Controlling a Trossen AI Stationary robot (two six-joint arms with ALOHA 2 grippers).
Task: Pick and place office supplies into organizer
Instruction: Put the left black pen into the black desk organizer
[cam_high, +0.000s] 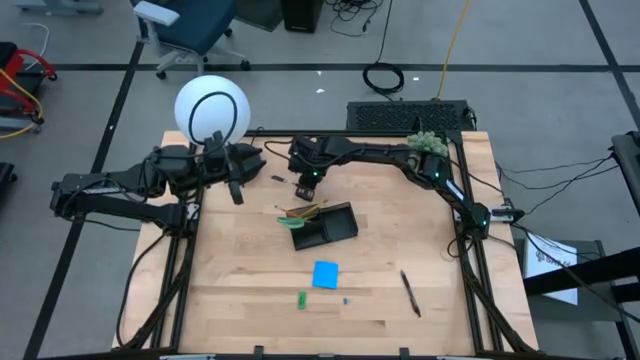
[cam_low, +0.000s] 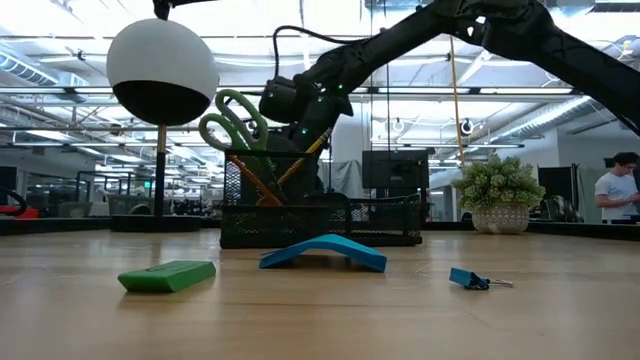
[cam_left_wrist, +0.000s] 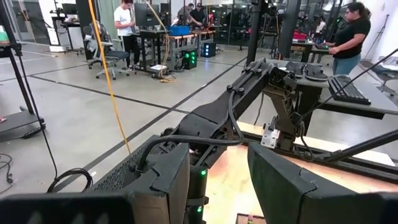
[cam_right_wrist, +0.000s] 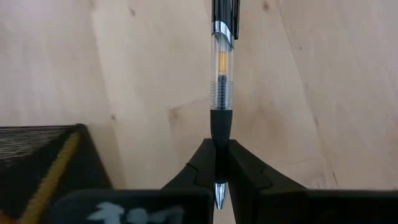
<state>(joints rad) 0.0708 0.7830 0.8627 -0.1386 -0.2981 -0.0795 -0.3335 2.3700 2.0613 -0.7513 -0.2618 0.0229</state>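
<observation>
The black mesh organizer (cam_high: 330, 226) stands mid-table with green-handled scissors (cam_low: 235, 122) and pencils (cam_low: 262, 185) upright in it. My right gripper (cam_right_wrist: 219, 157) hangs above the table just beyond the organizer's far left corner (cam_right_wrist: 43, 152), shut on a clear-barrelled pen (cam_right_wrist: 221, 68). My left gripper (cam_left_wrist: 217, 180) waits open at the far left, level, beside the lamp. On the table lie a blue note pad (cam_high: 325, 274), a green piece (cam_high: 301, 299), a small blue clip (cam_low: 470, 278) and a black pen (cam_high: 410, 293). My right gripper pinches the pen's black grip section (cam_right_wrist: 219, 127), near its writing tip, between the two fingers. The metal tip (cam_right_wrist: 219, 196) sticks back past the fingers and the barrel runs on ahead of them, in line with them. The fingers slant down from above, with the pen over bare wood.
A white globe lamp (cam_high: 211, 108) stands at the far left by the left arm, and a fuzzy green plant (cam_high: 425, 142) at the far right. The note pad arches up off the wood (cam_low: 325, 250). Bare wood lies along the near edge and right side.
</observation>
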